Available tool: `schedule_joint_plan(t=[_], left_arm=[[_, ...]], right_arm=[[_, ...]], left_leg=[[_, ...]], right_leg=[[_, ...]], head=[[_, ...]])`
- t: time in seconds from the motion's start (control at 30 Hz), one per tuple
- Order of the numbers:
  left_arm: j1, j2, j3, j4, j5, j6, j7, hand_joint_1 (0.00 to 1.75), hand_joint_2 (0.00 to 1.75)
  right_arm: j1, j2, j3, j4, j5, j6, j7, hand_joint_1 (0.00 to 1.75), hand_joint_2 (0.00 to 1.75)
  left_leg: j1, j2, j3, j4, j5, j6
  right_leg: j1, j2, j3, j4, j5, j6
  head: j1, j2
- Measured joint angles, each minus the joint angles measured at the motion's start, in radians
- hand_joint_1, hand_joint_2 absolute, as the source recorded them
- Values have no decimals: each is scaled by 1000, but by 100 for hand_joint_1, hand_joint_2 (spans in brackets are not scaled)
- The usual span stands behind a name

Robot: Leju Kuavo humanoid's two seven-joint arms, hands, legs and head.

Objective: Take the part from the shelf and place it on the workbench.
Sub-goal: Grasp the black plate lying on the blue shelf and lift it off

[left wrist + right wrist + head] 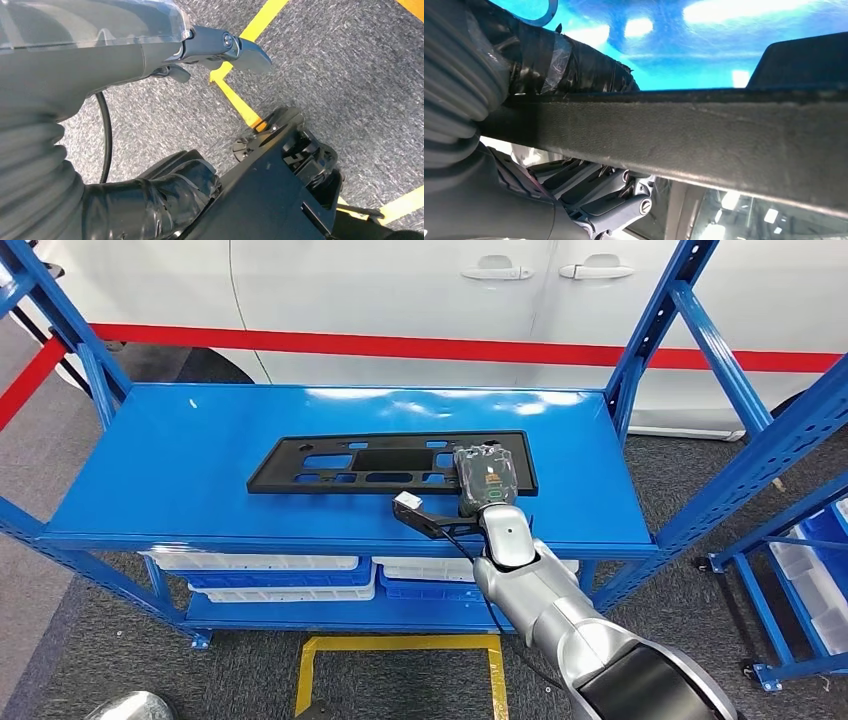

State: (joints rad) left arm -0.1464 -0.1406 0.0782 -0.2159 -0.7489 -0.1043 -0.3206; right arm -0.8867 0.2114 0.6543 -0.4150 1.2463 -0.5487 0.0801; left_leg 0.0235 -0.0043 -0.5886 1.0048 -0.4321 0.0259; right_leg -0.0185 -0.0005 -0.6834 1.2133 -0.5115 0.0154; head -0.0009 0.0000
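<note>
Above the blue shelf [180, 480], near its front edge, the right hand [485, 480] holds up the right end of the flat black part [380, 462], thumb one side, fingers [599, 192] the other. Stiff, light, slotted plastic likely; an end grip invites tilting.

Silver arm [545, 610] (perhaps black-taped thumb)

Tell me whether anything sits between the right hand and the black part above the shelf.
Nothing visible does. The right hand is already on the near right end of the black part, thumb and fingers on opposite faces of its edge in the right wrist view. The blue shelf around it is bare.
</note>
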Motion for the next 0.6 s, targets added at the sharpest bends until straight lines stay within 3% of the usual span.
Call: schedule_joint_plan(t=[0.07, 0.1, 0.17, 0.3, 0.43, 0.5, 0.57, 0.6], left_arm=[[-1, 0, 0, 0, 1, 0, -1, 0, 175], [-2, 0, 0, 0, 2, 0, -1, 0, 175], [-2, 0, 0, 0, 3, 0, -2, 0, 175], [-1, 0, 0, 0, 4, 0, -2, 0, 175], [-2, 0, 0, 0, 4, 0, -2, 0, 175], [-2, 0, 0, 0, 4, 0, -2, 0, 175], [-2, 0, 0, 0, 5, 0, -2, 0, 175], [-2, 0, 0, 0, 5, 0, -2, 0, 175]], right_arm=[[-2, 0, -1, 0, 0, 0, -1, 175, 175], [-3, 0, -1, 0, 0, -1, -2, 175, 175], [-2, 1, -3, 0, 0, -1, -3, 175, 175], [-1, 1, -7, 0, 0, -1, -3, 175, 175], [-1, 1, -7, 0, 0, -1, -4, 175, 175], [-2, 2, -7, 0, 0, -1, -4, 175, 175], [0, 3, -7, 0, 0, -1, -5, 175, 175], [1, 3, -7, 0, 0, -1, -5, 175, 175]], left_leg=[[1, -2, -4, 12, -7, -10], [0, -2, -7, 17, -9, -16], [-2, -2, -11, 19, -7, -26], [3, 0, -19, 28, -21, -40], [3, 0, -25, 42, -34, -41], [3, 0, -54, 115, -77, -43], [0, 0, -62, 168, -92, -37], [-2, 0, -45, 150, -83, -29]], right_leg=[[-1, 1, 55, -122, 52, 0], [1, 2, 68, -155, 60, -2], [7, 4, 68, -166, 60, -12], [3, 1, 67, -176, 71, -38], [3, 1, 67, -176, 73, -41], [4, 1, 64, -177, 75, -46], [12, 1, 55, -173, 81, -52], [16, 1, 52, -170, 84, -54]], head=[[0, 0], [0, 0], [0, 0], [0, 0], [0, 0], [0, 0], [-1, 0], [-1, 0]])
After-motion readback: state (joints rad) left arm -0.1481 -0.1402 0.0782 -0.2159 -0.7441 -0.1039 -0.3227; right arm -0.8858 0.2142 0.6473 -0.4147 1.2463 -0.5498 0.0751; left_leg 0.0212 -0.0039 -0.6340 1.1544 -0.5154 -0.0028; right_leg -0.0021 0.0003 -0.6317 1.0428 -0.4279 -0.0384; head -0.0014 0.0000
